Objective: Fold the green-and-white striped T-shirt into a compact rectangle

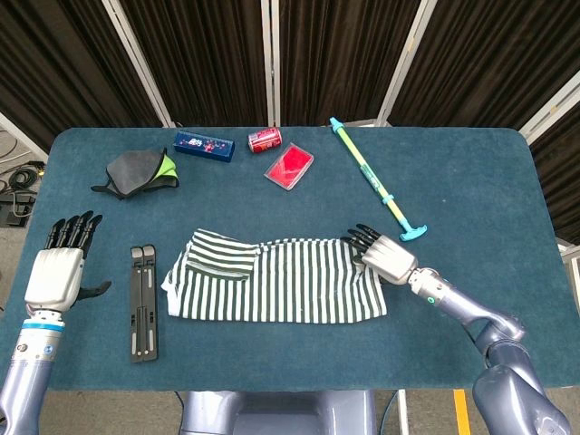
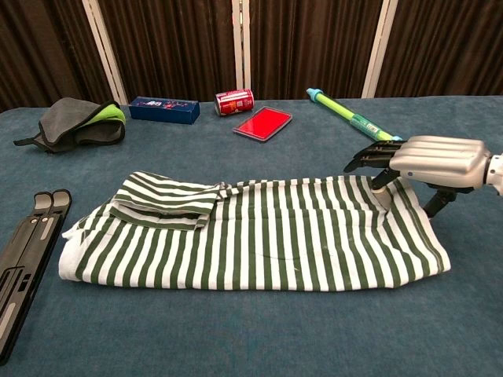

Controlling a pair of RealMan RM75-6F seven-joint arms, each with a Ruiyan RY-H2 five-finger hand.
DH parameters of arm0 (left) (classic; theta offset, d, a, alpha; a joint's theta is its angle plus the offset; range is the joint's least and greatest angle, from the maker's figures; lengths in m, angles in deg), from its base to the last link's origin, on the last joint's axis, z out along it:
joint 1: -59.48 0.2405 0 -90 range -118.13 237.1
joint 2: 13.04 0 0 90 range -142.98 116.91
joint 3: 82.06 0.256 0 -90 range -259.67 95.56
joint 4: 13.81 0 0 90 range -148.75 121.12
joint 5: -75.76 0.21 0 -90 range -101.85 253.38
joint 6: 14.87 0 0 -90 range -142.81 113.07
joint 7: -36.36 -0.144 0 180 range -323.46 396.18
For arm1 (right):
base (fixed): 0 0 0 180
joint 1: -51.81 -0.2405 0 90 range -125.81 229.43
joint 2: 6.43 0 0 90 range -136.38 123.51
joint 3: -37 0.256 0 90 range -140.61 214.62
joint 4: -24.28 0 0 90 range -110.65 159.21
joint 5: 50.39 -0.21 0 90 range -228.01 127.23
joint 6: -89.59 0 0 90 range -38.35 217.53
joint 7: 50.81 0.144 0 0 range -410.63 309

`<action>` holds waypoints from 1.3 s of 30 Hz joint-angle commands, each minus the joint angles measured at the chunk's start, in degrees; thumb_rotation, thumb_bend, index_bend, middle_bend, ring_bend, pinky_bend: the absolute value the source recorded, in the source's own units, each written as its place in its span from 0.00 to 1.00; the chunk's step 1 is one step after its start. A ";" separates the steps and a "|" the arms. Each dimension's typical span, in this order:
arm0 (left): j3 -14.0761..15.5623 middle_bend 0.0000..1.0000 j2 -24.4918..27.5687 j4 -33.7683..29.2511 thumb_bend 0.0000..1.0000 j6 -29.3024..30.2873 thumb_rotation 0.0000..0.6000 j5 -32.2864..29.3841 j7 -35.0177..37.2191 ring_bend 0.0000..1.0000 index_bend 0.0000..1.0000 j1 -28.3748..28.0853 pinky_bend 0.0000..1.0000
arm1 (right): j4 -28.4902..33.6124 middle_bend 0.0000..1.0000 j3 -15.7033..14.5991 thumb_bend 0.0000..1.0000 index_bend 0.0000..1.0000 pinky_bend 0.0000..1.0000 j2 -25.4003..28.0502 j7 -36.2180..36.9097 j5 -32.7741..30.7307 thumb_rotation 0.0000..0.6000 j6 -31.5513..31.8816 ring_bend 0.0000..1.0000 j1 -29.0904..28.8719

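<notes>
The green-and-white striped T-shirt (image 1: pixel 281 283) (image 2: pixel 259 228) lies flat mid-table as a long band, with its left sleeve part (image 1: pixel 217 254) (image 2: pixel 169 200) folded in on top. My right hand (image 1: pixel 385 255) (image 2: pixel 436 161) is low over the shirt's far right corner. Its fingers are half closed and point left, and the fingertips (image 2: pixel 369 161) and thumb pinch the cloth, bunching it. My left hand (image 1: pixel 59 270) is held palm down at the table's left side, fingers apart and empty, well clear of the shirt. It does not show in the chest view.
A black folding stand (image 1: pixel 142 304) (image 2: pixel 23 251) lies just left of the shirt. Along the back are a grey-and-green cloth (image 1: pixel 140 172) (image 2: pixel 75 122), a blue box (image 1: pixel 204 145), a red can (image 1: pixel 265 139), a red case (image 1: pixel 289 167) and a green-yellow stick (image 1: pixel 373 179).
</notes>
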 commanded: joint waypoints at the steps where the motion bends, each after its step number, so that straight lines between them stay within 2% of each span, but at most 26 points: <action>1: 0.01 0.00 0.09 -0.07 0.00 -0.04 1.00 0.12 0.12 0.00 0.00 0.03 0.00 | 0.20 0.09 -0.07 0.41 0.76 0.00 0.67 -0.18 -0.04 1.00 0.49 0.00 0.54; 17: 0.35 0.00 0.33 -0.59 0.00 -0.19 1.00 1.13 0.55 0.00 0.00 0.22 0.00 | 0.51 0.09 -1.14 0.41 0.76 0.00 4.41 -2.73 0.66 1.00 2.40 0.00 2.78; 39: 0.67 0.00 1.32 -1.07 0.00 -0.87 1.00 2.68 2.60 0.00 0.00 0.44 0.00 | 0.79 0.10 -2.01 0.41 0.76 0.00 10.08 -6.70 0.75 1.00 1.79 0.00 7.56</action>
